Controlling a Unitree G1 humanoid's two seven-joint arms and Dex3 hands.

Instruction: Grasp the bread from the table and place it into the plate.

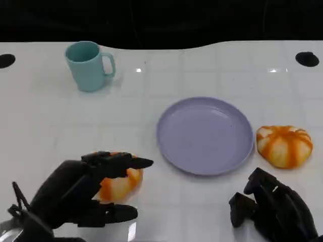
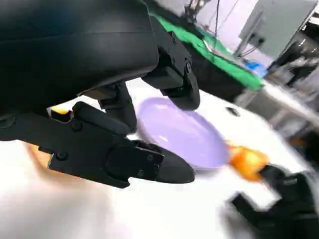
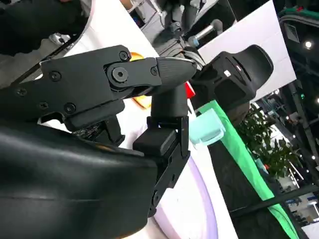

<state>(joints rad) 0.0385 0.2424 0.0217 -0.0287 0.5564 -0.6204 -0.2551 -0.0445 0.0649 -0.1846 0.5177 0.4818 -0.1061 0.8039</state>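
Orange bread [image 1: 120,184] lies on the bench [image 1: 45,126], left of the purple plate [image 1: 204,135], and my left hand [image 1: 83,189] reaches over it with fingers spread, not yet closed. If they close too shallow, I think the soft bread slips out. My right hand [image 1: 272,206] rests curled, holding nothing.

Plenty of bare counter [image 1: 45,126] is seen between the left hand [image 1: 83,189] and the teal mug [image 1: 88,65], which sits well apart at the far left. The purple plate [image 1: 204,135] is parked mid-counter, with an open strip of counter between its near-left rim and the bread [image 1: 121,184] under the left hand's fingers. A second orange bun [image 1: 284,145] is tucked just beside the plate's right rim. The right hand [image 1: 275,209] is stationed near the plate's near-right edge, below that bun.
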